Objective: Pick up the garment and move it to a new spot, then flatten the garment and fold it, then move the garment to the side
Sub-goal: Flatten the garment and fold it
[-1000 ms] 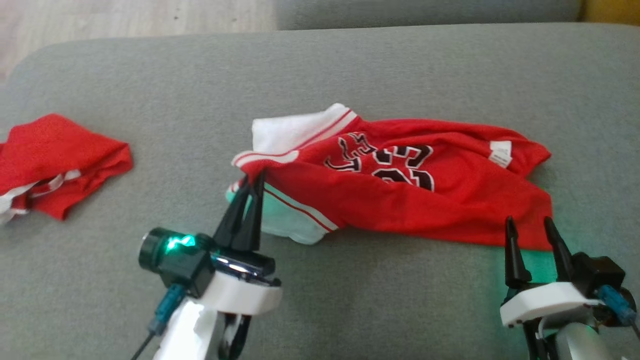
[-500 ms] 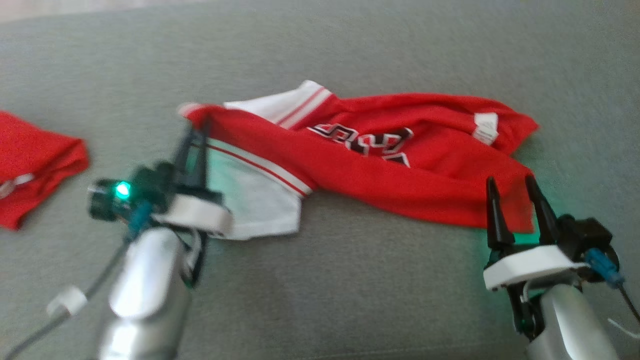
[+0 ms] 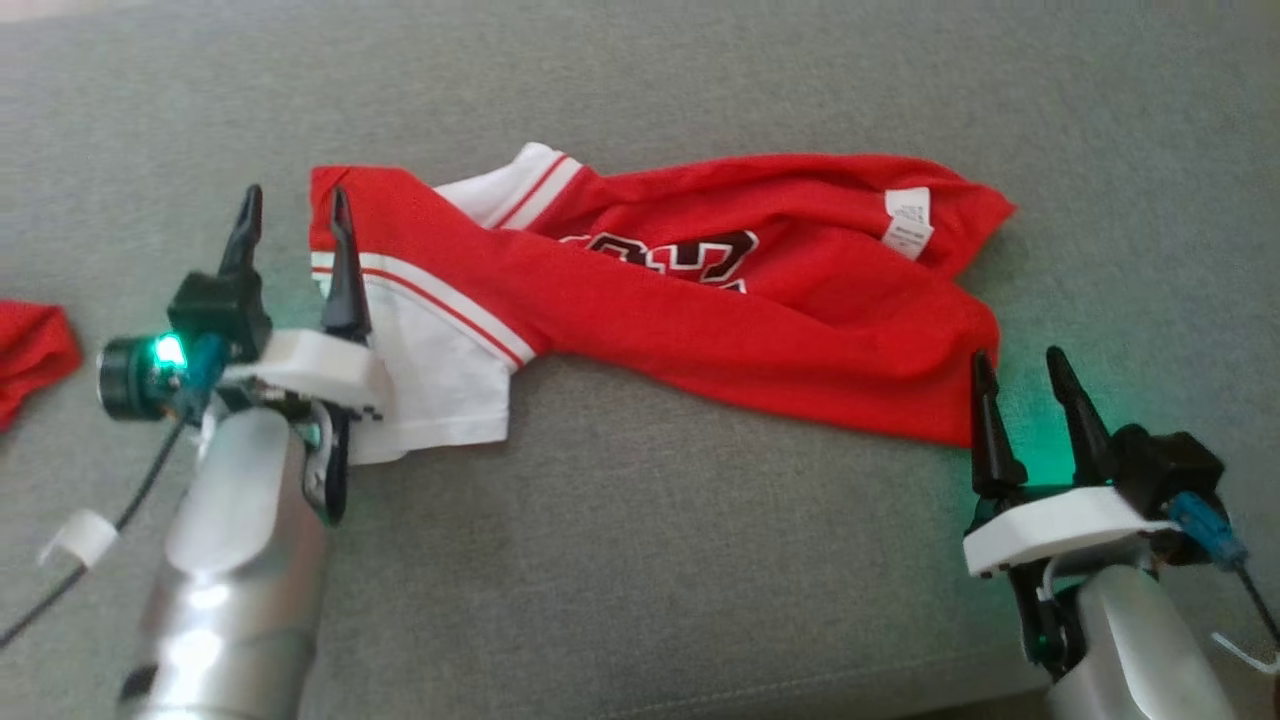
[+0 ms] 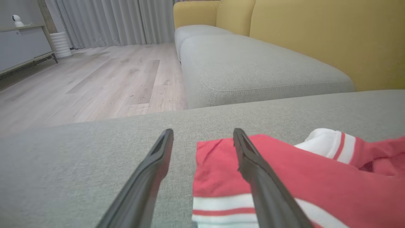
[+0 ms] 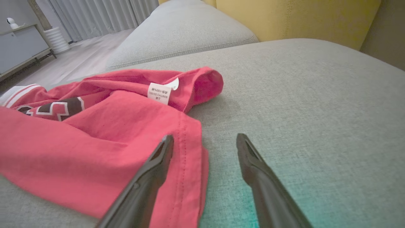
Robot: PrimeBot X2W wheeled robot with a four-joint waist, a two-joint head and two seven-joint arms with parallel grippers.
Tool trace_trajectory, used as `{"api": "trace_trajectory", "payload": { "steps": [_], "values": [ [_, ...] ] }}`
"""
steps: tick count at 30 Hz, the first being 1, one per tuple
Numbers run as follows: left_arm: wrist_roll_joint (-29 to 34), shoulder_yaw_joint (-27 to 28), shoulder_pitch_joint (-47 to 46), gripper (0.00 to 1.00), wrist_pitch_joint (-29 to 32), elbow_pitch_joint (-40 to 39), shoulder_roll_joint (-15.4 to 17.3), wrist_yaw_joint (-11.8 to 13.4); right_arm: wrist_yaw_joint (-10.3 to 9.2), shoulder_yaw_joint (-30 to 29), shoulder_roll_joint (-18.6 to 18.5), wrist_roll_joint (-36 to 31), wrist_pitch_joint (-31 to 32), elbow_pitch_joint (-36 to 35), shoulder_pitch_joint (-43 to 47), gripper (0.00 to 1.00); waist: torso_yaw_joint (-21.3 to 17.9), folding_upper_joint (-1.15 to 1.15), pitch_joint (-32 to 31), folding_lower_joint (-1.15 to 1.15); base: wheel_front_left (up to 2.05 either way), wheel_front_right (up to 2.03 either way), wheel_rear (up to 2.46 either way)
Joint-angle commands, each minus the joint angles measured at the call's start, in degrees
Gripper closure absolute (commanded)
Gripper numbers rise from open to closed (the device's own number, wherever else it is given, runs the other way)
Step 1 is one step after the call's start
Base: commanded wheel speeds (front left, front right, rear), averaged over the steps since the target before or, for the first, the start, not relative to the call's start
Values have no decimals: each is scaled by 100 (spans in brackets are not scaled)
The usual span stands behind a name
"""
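Maybe the red jersey (image 3: pixel 700 330) is being flattened; left gripper (image 3: pixel 296 195) and right gripper (image 3: pixel 1018 356) are spread wide, so its corners should be grabbed.

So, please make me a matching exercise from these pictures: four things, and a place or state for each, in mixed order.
1 left gripper
2 right gripper
3 care label
4 second red cloth

A white, on the jersey, towards its right end
B open, at the jersey's striped end
C far left, apart from the jersey
D open, at the jersey's plain red corner

Pairs: 1-B, 2-D, 3-A, 4-C
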Motion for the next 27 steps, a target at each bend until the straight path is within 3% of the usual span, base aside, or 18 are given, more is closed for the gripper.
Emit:
{"api": "trace_trajectory", "payload": {
  "steps": [1, 18, 20, 21, 23, 27],
  "values": [
    [1, 214, 211, 0, -29, -344, 78, 24, -3, 175, -23, 47, -36, -63, -106, 0, 141, 0, -118, 0, 0, 0, 0],
    [91, 21, 1649, 0, -29, -1638, -320, -158, -3, 42, -109, 270, -36, 775, -520, 0, 682, 0, -324, 0, 0, 0, 0],
    [84, -31, 1724, 0, -29, -1678, -326, -157, -3, 44, -116, 318, -36, 738, -527, 22, 698, 0, -335, 0, 0, 0, 0],
    [75, -66, 1759, 0, -29, -1692, -328, -160, -3, 46, -125, 334, -36, 701, -526, 51, 709, 0, -340, 0, 0, 0, 0],
    [-23, -141, 1807, 0, -29, -1732, -329, -149, -3, 11, -126, 397, -36, 576, -523, 100, 740, 0, -340, 0, 0, 0, 0],
    [-202, -346, 1884, 0, -29, -1818, -331, -105, -3, -11, -264, 398, -36, 504, -604, 100, 882, 0, -284, 0, 0, 0, 0]
  ]
}}
